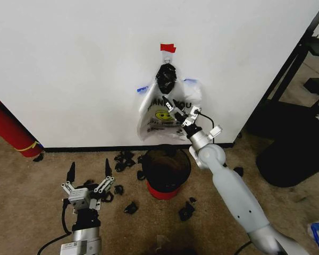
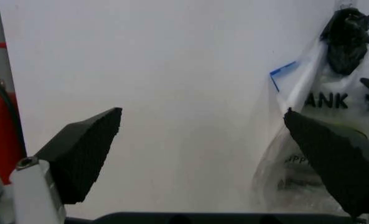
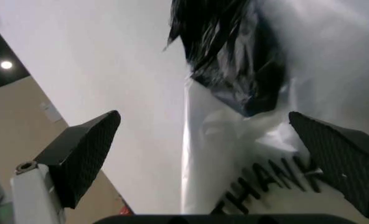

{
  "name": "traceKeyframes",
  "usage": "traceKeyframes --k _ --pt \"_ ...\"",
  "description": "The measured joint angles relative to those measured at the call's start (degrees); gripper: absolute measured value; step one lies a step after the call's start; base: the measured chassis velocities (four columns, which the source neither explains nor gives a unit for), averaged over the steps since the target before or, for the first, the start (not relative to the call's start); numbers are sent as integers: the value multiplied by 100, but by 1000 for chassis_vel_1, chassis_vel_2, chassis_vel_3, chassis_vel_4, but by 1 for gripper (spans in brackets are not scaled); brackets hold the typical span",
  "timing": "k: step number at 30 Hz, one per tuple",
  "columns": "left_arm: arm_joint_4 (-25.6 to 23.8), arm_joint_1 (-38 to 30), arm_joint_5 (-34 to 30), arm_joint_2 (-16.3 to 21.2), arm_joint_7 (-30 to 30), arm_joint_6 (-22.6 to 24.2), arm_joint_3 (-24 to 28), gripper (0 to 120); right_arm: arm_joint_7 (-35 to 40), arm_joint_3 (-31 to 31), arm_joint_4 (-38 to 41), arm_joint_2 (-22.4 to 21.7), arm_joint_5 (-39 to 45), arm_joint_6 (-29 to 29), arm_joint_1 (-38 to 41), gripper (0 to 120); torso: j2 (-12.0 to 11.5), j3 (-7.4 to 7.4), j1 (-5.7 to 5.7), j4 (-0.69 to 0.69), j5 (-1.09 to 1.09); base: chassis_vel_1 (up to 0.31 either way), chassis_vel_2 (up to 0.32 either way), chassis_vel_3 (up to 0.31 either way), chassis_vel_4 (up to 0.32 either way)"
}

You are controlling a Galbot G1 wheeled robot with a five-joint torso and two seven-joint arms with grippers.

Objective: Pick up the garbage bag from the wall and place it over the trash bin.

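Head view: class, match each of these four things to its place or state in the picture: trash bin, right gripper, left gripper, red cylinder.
Column one:
1. trash bin
2. right gripper
3. left gripper
4. red cylinder

Column two:
a. open, high over the floor, left of the bin
b. standing on the floor below the printed bag
c. open, raised at the printed bag
d. leaning at the far left of the wall

Pairs: 1-b, 2-c, 3-a, 4-d.
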Motion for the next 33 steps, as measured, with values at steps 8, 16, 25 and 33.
traceKeyframes --k 8,16,25,33 --pt "66 -60 -11 -103 -17 -41 50 100 37 -111 -379 127 -2 -25 346 100 0 0 0 0 0 0 0 0 0" --pt "142 -146 -91 -20 -20 -41 57 100 76 -72 -454 185 62 -31 439 100 0 0 0 0 0 0 0 0 0" --pt "147 -157 -102 -28 -21 -38 92 100 64 -37 -434 190 92 -58 462 75 0 -1 0 0 1 0 0 0 0" --pt "147 -171 -102 -35 -21 -29 92 100 103 -19 -450 225 88 -58 483 47 0 0 0 0 1 0 0 0 0"
